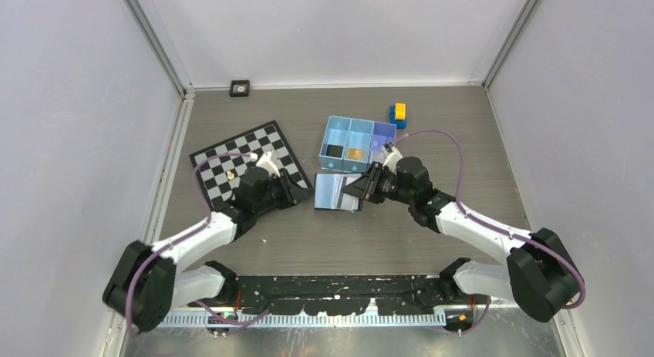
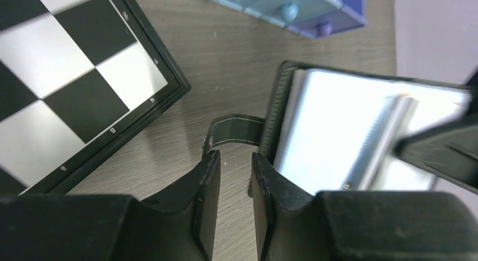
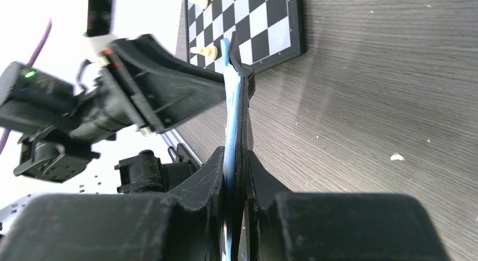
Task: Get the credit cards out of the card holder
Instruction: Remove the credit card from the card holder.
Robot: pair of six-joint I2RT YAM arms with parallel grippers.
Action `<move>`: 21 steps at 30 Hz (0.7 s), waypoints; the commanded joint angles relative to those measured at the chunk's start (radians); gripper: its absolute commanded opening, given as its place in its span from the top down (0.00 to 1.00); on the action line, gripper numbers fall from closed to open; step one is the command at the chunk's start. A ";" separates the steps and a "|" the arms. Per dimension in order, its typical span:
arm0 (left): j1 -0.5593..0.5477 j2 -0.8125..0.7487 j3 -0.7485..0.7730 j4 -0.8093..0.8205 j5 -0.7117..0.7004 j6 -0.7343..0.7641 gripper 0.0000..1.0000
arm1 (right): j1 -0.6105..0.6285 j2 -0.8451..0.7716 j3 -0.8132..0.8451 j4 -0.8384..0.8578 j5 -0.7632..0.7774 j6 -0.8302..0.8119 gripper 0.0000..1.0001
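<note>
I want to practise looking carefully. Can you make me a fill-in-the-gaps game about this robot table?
1. The right gripper pinches an edge of the card holder, which is ___, not folded shut.
2. The light-blue tray has ___ compartments.
3. Seen from above, the chessboard lies to the ___ of the card holder.
4. The toy blocks near the tray are yellow and ___.
Missing words: open, three, left, blue.
</note>
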 commanded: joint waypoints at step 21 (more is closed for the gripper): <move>-0.039 -0.005 -0.038 0.577 0.393 -0.109 0.77 | 0.030 0.068 0.012 0.268 -0.178 0.030 1.00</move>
